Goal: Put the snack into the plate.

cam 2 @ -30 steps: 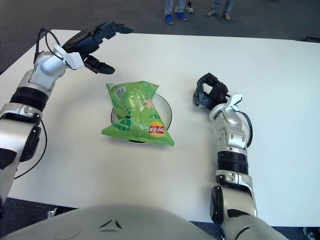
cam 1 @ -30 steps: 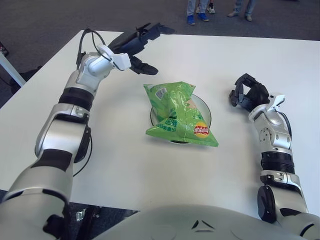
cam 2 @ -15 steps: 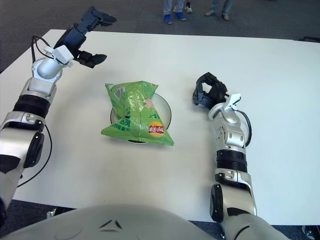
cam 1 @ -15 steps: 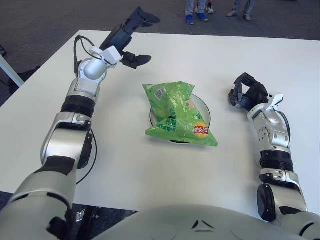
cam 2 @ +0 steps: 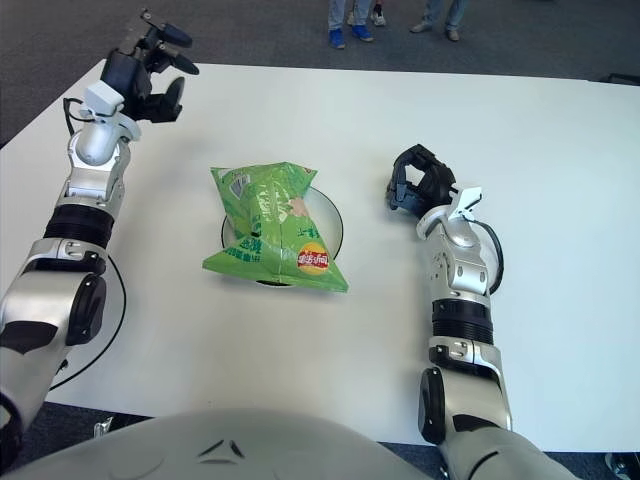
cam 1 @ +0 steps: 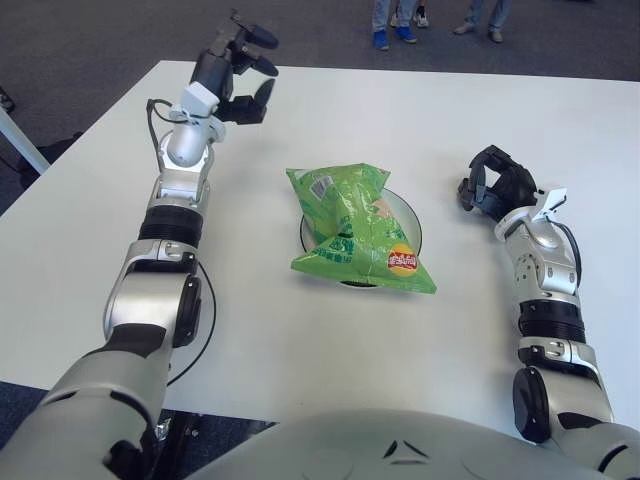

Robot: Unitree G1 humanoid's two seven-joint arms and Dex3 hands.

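Snack bag (cam 1: 355, 228) already lies on the plate (cam 1: 412, 222), overhanging its rim toward 7 o'clock — placement looks done; only arm retreat left, I'd judge. Left hand (cam 1: 236, 64) up at 10 o'clock, fingers spread, empty. Right hand (cam 1: 495, 186) at 3 o'clock, fingers curled, empty. Right eye view shows more table (cam 2: 560, 150) past the right arm; otherwise identical.

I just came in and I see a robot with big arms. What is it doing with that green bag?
The robot is putting a snack on a plate, and that part looks done. The green snack bag lies on the plate in the middle of the white table. Neither hand is touching it. The left hand is raised near the table's far left corner, fingers open and empty. The right hand shows to the right of the plate, fingers curled, holding nothing.
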